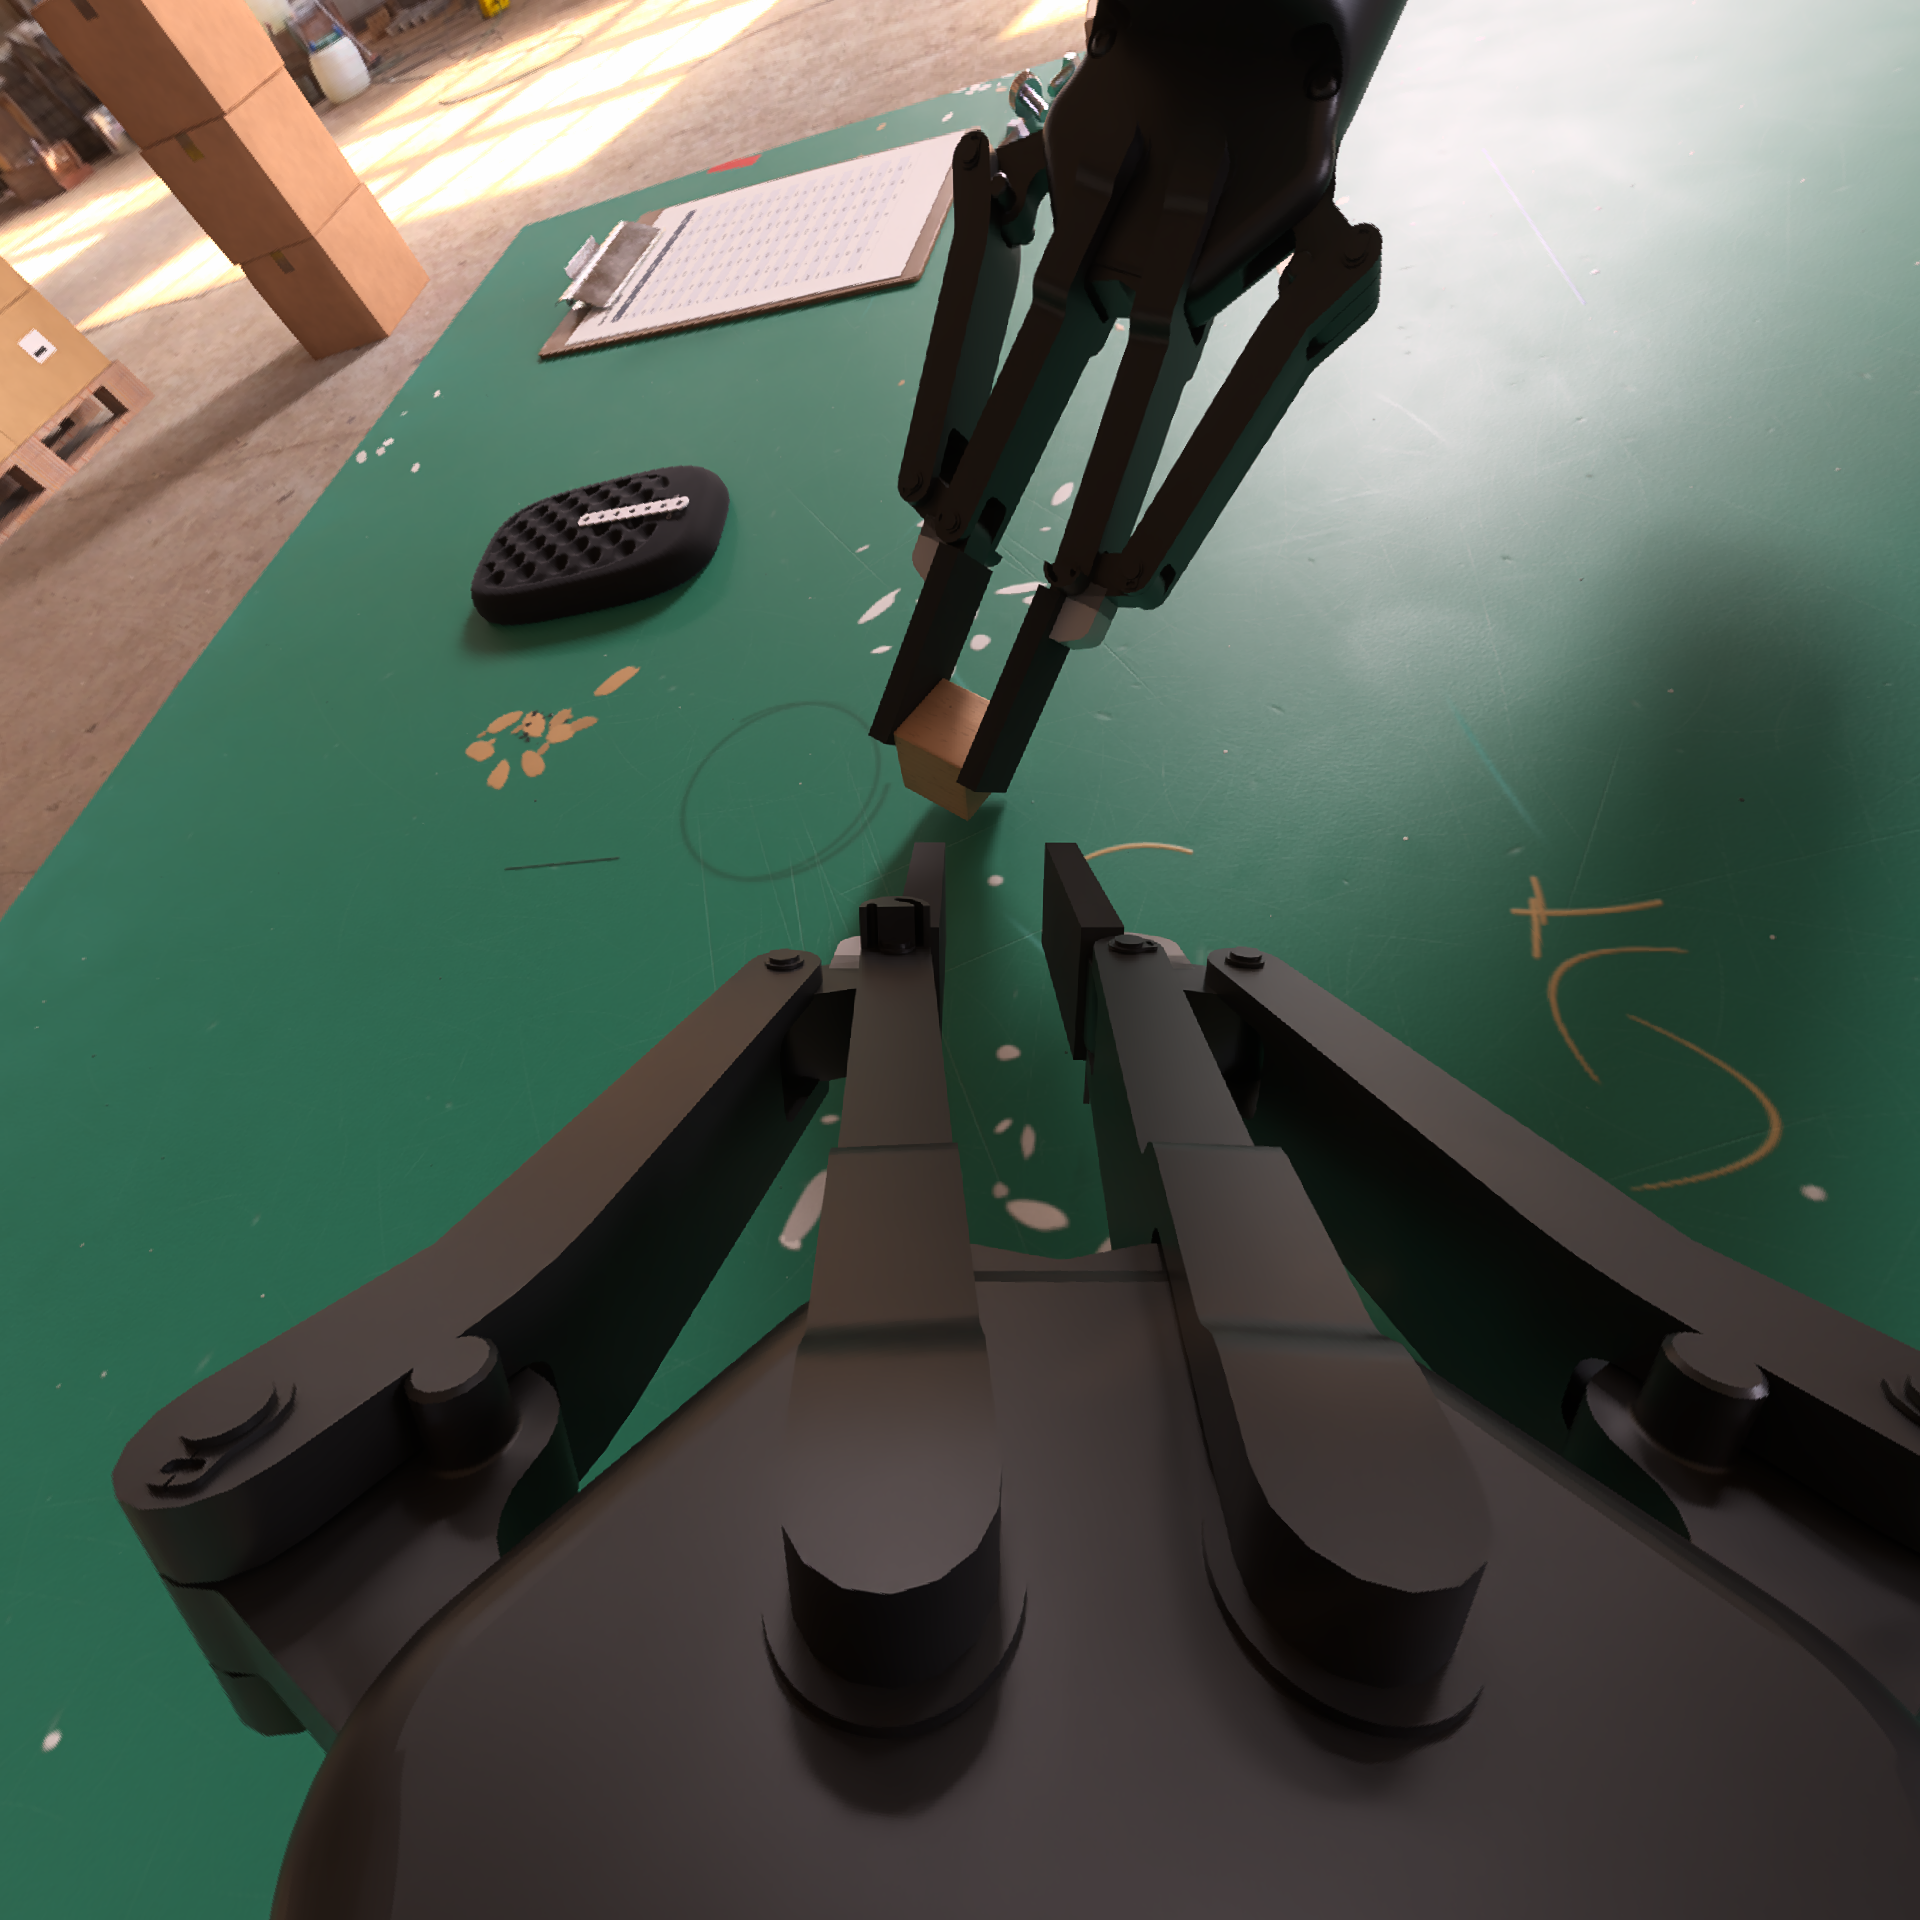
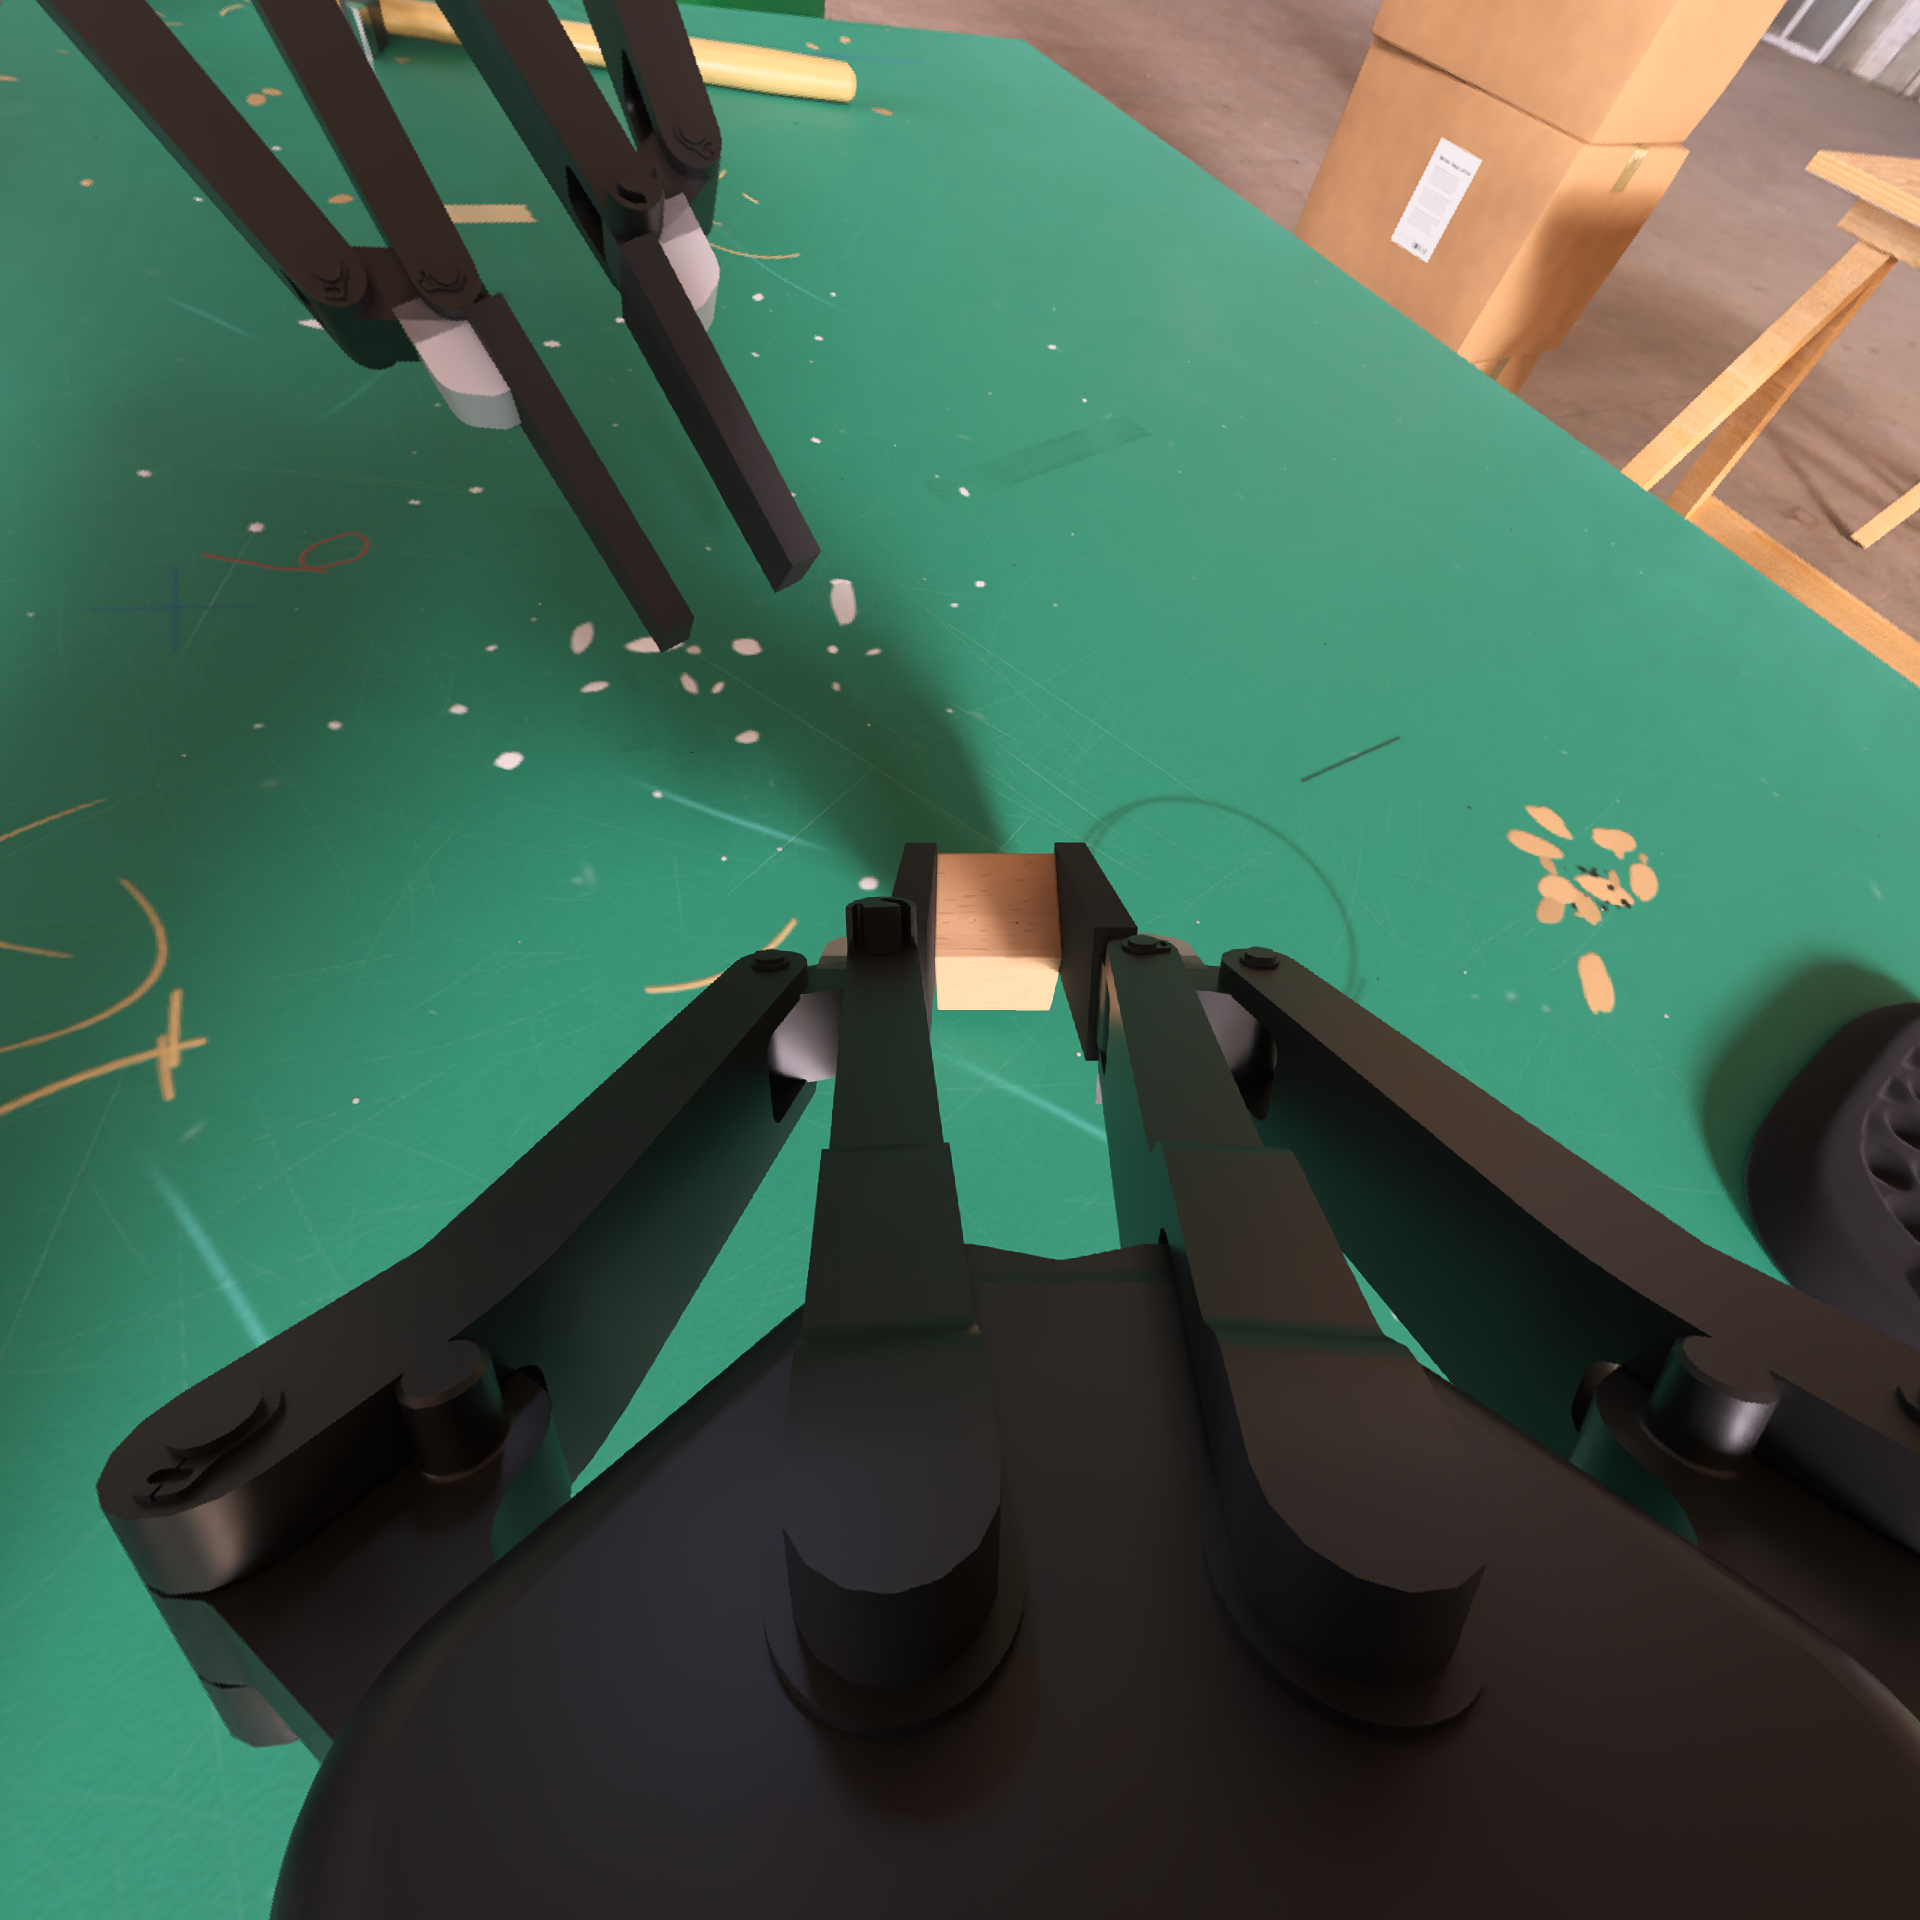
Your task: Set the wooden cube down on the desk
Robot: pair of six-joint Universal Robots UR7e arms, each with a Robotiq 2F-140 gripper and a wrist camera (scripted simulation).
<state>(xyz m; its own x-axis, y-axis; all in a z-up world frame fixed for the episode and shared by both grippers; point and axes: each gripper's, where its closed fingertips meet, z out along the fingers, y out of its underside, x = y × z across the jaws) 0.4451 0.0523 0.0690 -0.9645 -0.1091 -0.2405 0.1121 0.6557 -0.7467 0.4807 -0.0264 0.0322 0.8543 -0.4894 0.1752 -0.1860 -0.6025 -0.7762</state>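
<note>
The wooden cube (image 2: 995, 935) is a small light block clamped between the fingers of my right gripper (image 2: 995, 862), which is shut on it. In the left wrist view the right gripper (image 1: 935, 758) reaches down from above and holds the cube (image 1: 940, 727) tilted, just above the green desk (image 1: 1351, 623), with its shadow close beneath. My left gripper (image 1: 992, 868) is open and empty, its tips a short way in front of the cube. It also shows in the right wrist view (image 2: 732, 603) at the upper left, apart from the cube.
A clipboard with paper (image 1: 769, 244) lies at the far side. A black perforated pad (image 1: 603, 540) with a small metal strip lies to the left in the left wrist view, and at the right edge in the right wrist view (image 2: 1849, 1143). A yellow handle (image 2: 769, 73) lies far off. Cardboard boxes (image 2: 1507, 177) and a wooden frame (image 2: 1818, 312) stand beyond the desk edge.
</note>
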